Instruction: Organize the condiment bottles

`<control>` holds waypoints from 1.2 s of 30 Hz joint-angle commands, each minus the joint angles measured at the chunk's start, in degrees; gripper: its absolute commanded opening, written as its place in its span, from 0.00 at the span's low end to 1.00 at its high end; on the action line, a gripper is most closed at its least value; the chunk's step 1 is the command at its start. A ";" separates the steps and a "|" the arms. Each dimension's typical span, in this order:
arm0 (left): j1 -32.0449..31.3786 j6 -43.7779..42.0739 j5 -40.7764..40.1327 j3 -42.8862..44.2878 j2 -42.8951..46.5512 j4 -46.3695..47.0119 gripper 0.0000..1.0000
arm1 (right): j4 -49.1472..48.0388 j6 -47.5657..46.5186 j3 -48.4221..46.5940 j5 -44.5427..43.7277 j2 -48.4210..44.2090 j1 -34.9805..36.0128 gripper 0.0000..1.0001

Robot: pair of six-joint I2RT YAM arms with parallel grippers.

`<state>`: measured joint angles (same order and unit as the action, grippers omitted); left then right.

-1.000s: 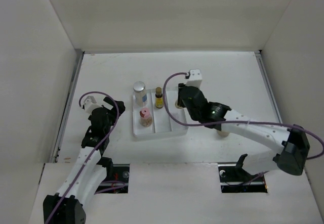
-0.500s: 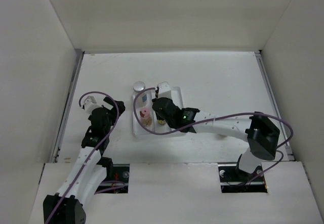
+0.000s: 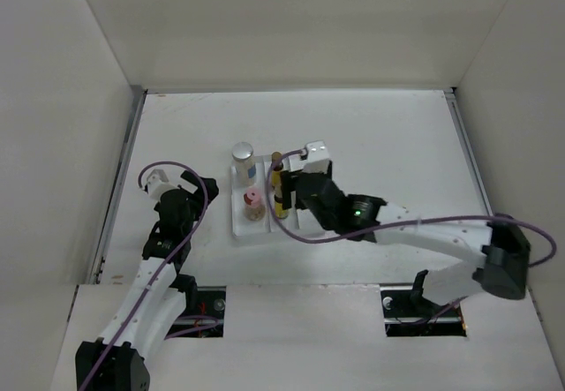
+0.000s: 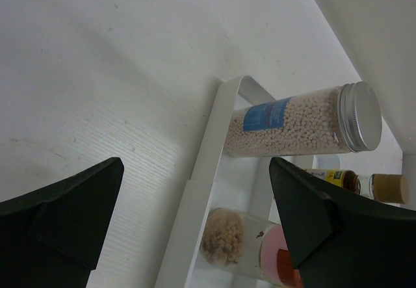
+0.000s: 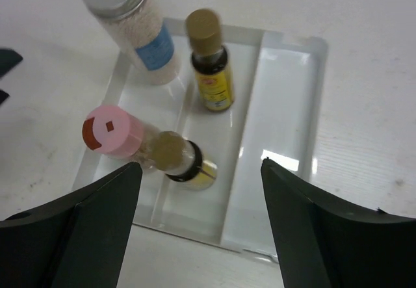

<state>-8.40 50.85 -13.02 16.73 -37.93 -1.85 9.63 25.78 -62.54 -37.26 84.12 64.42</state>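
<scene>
The white tray (image 3: 308, 221) holds four condiment bottles. A clear silver-capped bottle with a blue label (image 3: 244, 161) and a pink-capped one (image 3: 254, 204) stand in its left compartment. Two dark brown yellow-labelled bottles fill the middle one, far (image 3: 277, 170) and near (image 3: 282, 202). My right gripper (image 3: 290, 199) is open just right of the near brown bottle (image 5: 188, 163), its jaws wide apart and touching nothing. The pink-capped bottle (image 5: 114, 134) stands beside that bottle. My left gripper (image 3: 196, 184) hangs open left of the tray (image 4: 207, 153), facing the clear bottle (image 4: 292, 129).
The tray's right compartment (image 5: 279, 106) has nothing in it. White walls enclose the table on three sides. My right arm (image 3: 424, 230) stretches across the table from the right base toward the tray.
My right gripper swung left over the tray's middle compartment and opened. A second brown bottle now stands there, near the pink-capped one. The left arm has not moved.
</scene>
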 commanded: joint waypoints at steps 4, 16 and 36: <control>-1.04 -0.05 0.10 -0.29 1.11 3.43 1.00 | 13.09 12.77 11.37 -10.98 -23.44 -9.69 0.81; -4.20 -0.23 -1.13 -0.38 1.20 5.27 1.00 | 44.78 36.09 23.87 -11.45 -37.01 -23.95 0.84; -4.12 -0.40 -1.13 -0.56 -0.21 5.89 1.00 | 23.17 15.99 20.81 -11.00 -33.67 -27.91 0.30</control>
<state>-12.82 50.85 -13.52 16.71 -38.11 1.54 41.52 49.39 -37.06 -46.11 50.94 35.99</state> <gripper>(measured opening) 0.997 0.562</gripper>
